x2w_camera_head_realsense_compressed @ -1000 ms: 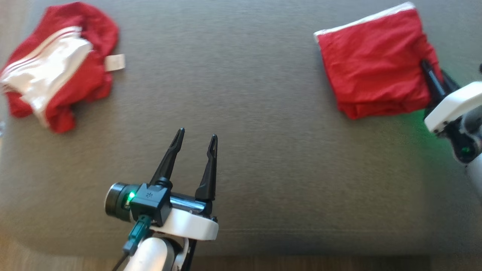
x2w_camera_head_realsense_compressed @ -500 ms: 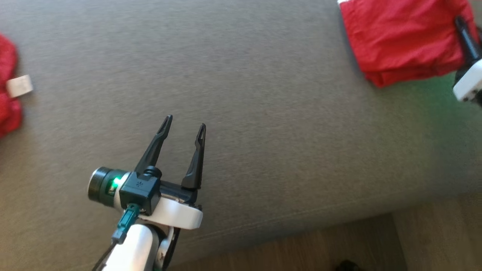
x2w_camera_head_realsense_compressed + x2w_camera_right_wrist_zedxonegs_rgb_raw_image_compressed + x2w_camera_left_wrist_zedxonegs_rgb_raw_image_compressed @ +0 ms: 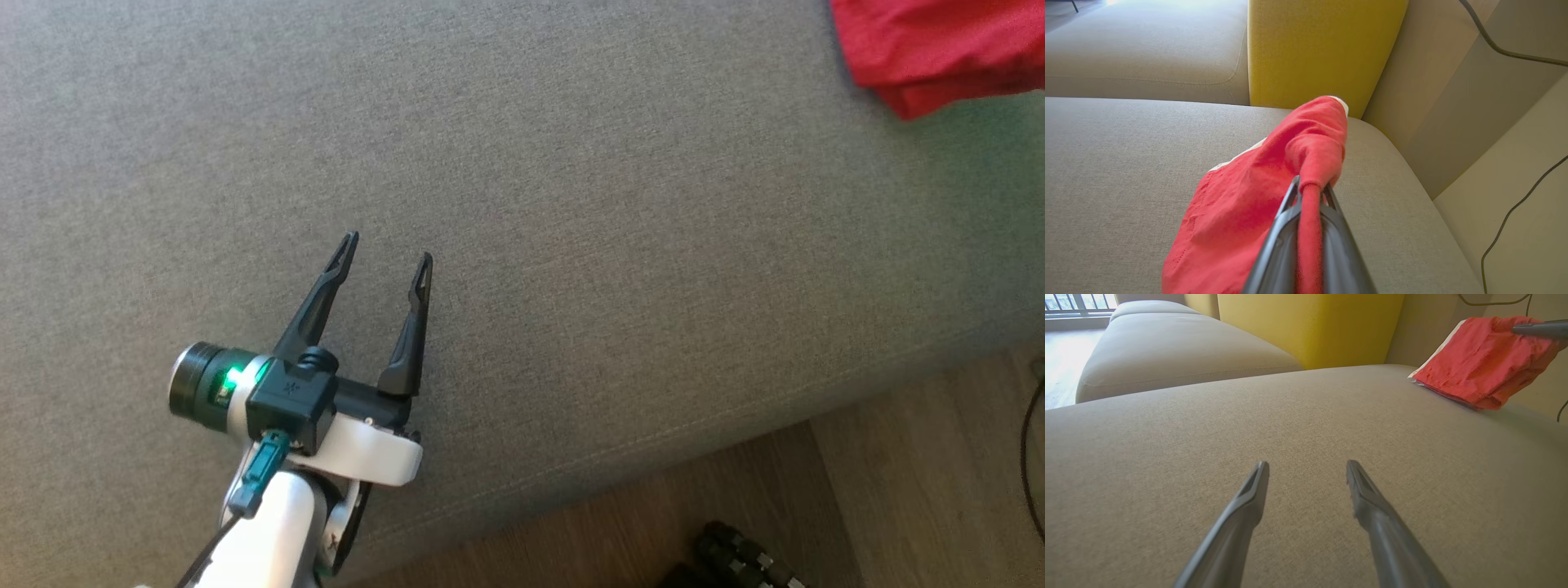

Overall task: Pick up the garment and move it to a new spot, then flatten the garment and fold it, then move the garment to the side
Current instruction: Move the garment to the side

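Last step in hand, by judgement: carrying the folded garment [image 3: 1237,212] to the side. Pinched at one edge by the right gripper [image 3: 1310,185], with fingers drawn narrow on a bunched ridge of cloth and the rest trailing down toward the sofa [image 3: 571,204] at 7 o'clock in the right wrist view. From the head, caught at 1 o'clock and cut by the frame. Left gripper [image 3: 388,247] spread wide, holding nothing, poised above bare seat at 7 o'clock in the head view — well apart from the garment.

To do the step well:
- Keep the pinch across every layer, since a one-sided hold probably lets lower folds sag or slide open.
- Carry low and slowly.
- Lay the trailing edge down first.
- Let go only once flat.
- Bring the free left gripper under the far edge if the fold starts to open.

Edges and room:
- Front edge [image 3: 653,469] of the seat slanting from 6 to 3 o'clock in the head view, with floor [image 3: 898,490] beyond at 5 o'clock.
- In the right wrist view, rounded seat end at 3 o'clock, cable [image 3: 1506,220] past it at 4 o'clock, and yellow cushion [image 3: 1323,45] at 12 o'clock.
- Broad bare seat from 9 to 12 o'clock in the head view — ample space.
- Best set down short of the rounded corner.
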Robot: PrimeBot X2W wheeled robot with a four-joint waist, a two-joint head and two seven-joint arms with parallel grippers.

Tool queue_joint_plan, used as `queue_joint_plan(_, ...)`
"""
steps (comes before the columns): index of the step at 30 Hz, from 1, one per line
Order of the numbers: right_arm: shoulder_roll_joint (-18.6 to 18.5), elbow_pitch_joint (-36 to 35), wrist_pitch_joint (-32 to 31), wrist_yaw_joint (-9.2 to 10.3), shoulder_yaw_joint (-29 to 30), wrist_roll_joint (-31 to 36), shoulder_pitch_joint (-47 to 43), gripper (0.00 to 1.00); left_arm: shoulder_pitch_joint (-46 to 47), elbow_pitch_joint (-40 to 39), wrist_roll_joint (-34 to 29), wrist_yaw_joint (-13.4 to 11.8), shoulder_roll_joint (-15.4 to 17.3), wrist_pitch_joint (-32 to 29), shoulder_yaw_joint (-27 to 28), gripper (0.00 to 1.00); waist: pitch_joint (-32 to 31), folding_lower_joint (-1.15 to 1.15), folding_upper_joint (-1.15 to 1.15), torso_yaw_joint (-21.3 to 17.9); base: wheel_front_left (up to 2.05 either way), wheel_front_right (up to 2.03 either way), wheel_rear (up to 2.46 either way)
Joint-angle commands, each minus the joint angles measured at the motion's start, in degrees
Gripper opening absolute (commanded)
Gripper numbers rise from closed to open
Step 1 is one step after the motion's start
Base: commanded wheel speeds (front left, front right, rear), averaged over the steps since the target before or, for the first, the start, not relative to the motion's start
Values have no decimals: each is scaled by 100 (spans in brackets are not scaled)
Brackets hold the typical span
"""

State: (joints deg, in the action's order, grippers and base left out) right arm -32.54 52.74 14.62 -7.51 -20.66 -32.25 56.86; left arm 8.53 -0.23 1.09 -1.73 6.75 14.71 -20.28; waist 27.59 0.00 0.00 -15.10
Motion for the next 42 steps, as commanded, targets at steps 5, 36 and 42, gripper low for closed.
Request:
queue_joint_plan(5, -64, 13, 37, 2, 547, 653, -47, 100, 171, -176, -43, 32, 19, 29, 99, 100, 84, 0, 0, 64, 0, 0, 0)
queue_joint_plan(36, 2603, -3342, 38, 2, 1764, 2756, -3397, 100, -580, -116, 1095, -456, -384, 29, 698, 100, -1853, 0, 0, 1024, 0, 0, 0)
queue_joint_plan(42, 2864, -4048, 38, 2, 2011, 2855, -4253, 100, -874, -208, 1230, -536, -386, 29, 690, 100, -2292, 0, 0, 1281, 0, 0, 0)
